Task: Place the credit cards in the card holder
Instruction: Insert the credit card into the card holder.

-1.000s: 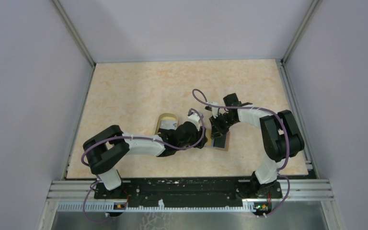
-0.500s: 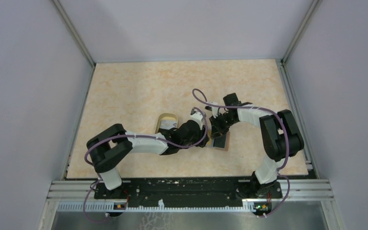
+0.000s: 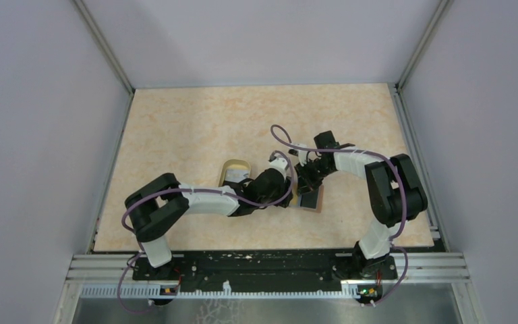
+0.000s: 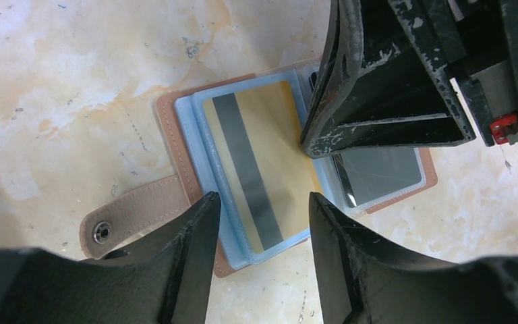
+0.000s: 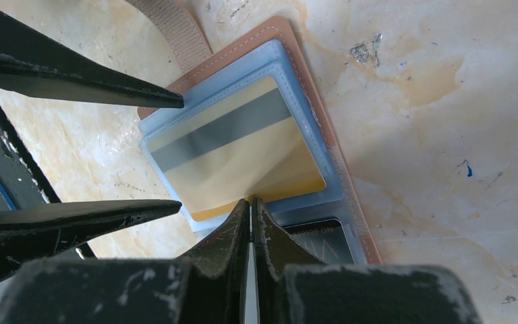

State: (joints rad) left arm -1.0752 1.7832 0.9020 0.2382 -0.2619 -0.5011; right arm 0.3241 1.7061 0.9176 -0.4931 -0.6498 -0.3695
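My right claw [image 5: 251, 204] is closed, its tips touching the near edge of the gold credit card [image 5: 233, 152] just ahead. The card holder [image 5: 274, 32] lies open beneath. My left claw [image 4: 263, 197] gapes astride it. I should push low, straight and slowly, so the sleeve [image 5: 209, 94] doesn't buckle.

Oval tan-rimmed dish [image 3: 235, 161] on beige marbled tabletop [image 3: 189, 128]

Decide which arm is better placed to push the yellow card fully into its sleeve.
Right, probably: the right gripper is shut with its tips against the card, at its exposed edge. The left gripper hangs open astride the card holder.
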